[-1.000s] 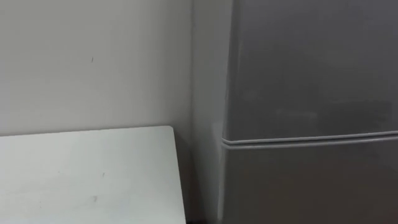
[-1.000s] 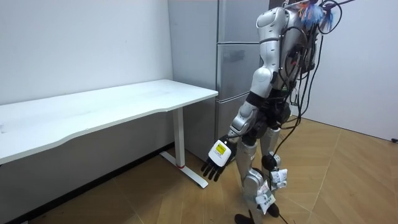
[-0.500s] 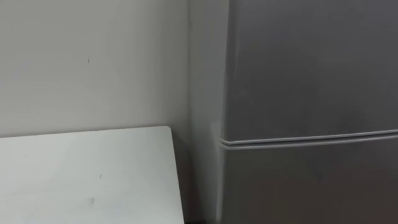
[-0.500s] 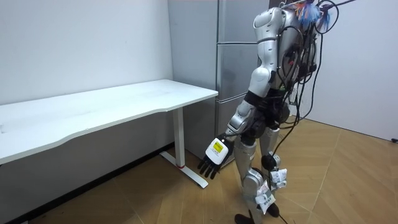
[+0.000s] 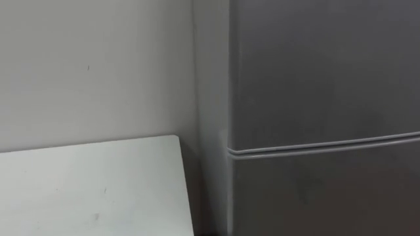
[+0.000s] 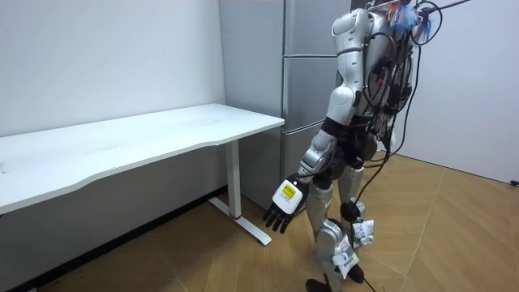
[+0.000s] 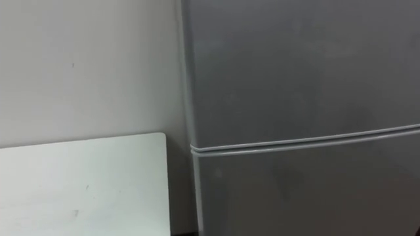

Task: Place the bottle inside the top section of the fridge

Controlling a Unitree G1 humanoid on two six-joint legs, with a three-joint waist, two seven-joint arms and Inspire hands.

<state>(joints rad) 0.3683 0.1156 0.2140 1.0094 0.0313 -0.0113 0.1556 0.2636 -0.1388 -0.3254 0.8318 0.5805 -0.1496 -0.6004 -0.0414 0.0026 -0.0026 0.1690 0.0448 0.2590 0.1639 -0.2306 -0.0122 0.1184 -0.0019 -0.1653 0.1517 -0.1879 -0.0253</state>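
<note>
Bottle first: you cannot tell where it is. The left hand (image 6: 281, 212) hangs low, fingers loosely straight and holding nothing, near the table's (image 6: 162, 134) end edge. The fridge (image 5: 315, 196) faces you, its upper door (image 5: 315, 72) shut. If you reach for that door before finding the bottle, you risk opening it with nothing to load.

The fridge (image 5: 315, 98) stands against the wall (image 5: 92, 65), its upper door (image 5: 321, 65) above a middle door and its lower door (image 5: 321, 196). The table (image 5: 85, 190) runs along the same wall to the fridge's left, its end just beside the fridge's side. The robot stands on the floor (image 6: 203, 259) before the fridge, with the table on its left.
</note>
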